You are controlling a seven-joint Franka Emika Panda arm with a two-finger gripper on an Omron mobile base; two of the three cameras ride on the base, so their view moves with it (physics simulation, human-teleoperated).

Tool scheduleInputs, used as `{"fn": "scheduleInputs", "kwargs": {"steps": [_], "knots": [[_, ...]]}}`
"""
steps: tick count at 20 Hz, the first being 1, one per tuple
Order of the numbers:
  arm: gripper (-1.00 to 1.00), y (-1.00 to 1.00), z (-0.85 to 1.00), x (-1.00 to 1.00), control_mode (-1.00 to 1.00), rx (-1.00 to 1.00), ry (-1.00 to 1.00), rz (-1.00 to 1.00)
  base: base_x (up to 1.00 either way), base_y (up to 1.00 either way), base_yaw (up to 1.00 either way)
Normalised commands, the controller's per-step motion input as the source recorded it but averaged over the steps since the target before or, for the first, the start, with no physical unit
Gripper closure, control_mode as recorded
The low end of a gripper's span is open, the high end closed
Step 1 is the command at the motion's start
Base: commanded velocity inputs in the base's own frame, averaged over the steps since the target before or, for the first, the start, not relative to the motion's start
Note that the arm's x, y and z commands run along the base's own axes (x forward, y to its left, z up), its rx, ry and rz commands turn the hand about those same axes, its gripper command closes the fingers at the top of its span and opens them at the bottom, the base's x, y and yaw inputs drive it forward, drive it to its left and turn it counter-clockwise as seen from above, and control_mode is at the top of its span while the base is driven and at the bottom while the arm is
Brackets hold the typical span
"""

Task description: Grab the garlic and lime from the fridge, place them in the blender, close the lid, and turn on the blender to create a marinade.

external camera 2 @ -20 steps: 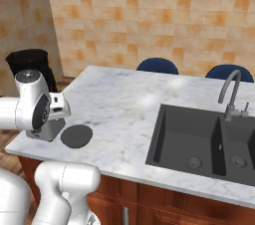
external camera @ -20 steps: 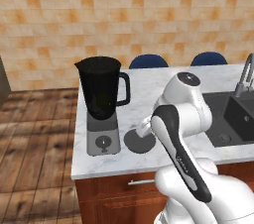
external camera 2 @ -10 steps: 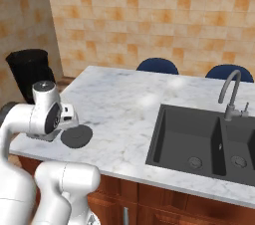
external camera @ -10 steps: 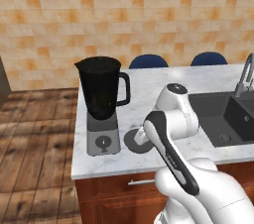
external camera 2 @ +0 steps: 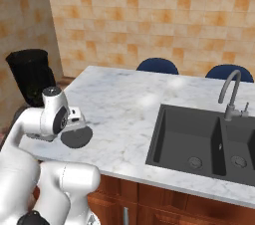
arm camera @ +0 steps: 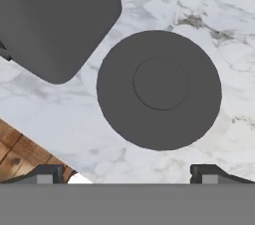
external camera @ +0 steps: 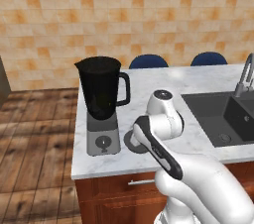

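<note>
The blender (external camera: 101, 100) stands at the counter's left end, a black jar with no lid on a grey base (arm camera: 55, 15) with a round dial. The lid (arm camera: 159, 87), a flat dark grey disc with a raised centre circle, lies on the marble just right of the base, also seen as the lid (external camera 2: 77, 137) and, half hidden by my arm, the lid (external camera: 130, 141). My gripper (arm camera: 127, 175) hangs open right above the lid, holding nothing. The garlic and the lime are out of view.
The counter's front edge and the wooden floor (arm camera: 20, 157) lie close beside the lid. A dark double sink (external camera 2: 199, 137) with a curved tap (external camera 2: 230, 94) takes up the counter's right half. Two blue chairs (external camera: 149, 61) stand behind it. A grey sliver (external camera: 2, 77) at the far left looks like the fridge's side.
My arm has folded down and forward, bringing the hand lower over the lid. The lid and the blender have not moved.
</note>
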Motion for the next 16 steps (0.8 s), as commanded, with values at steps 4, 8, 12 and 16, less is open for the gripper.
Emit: {"fn": "scheduleInputs", "kwargs": {"steps": [4, 8, 12, 16], "knots": [[-1.00, 0.00, -0.17, 0.47, -1.00, -0.10, 0.06, 0.00, 0.00, 0.00, 0.00], [-1.00, 0.00, -0.31, 0.45, -1.00, -0.08, 0.10, 0.00, 0.00, 0.00, 0.00], [-1.00, 0.00, -0.47, 0.38, -1.00, -0.06, 0.11, 0.00, 0.00, 0.00, 0.00], [-1.00, 0.00, -0.29, 0.38, -1.00, -0.02, 0.06, 0.00, 0.00, 0.00, 0.00]]}}
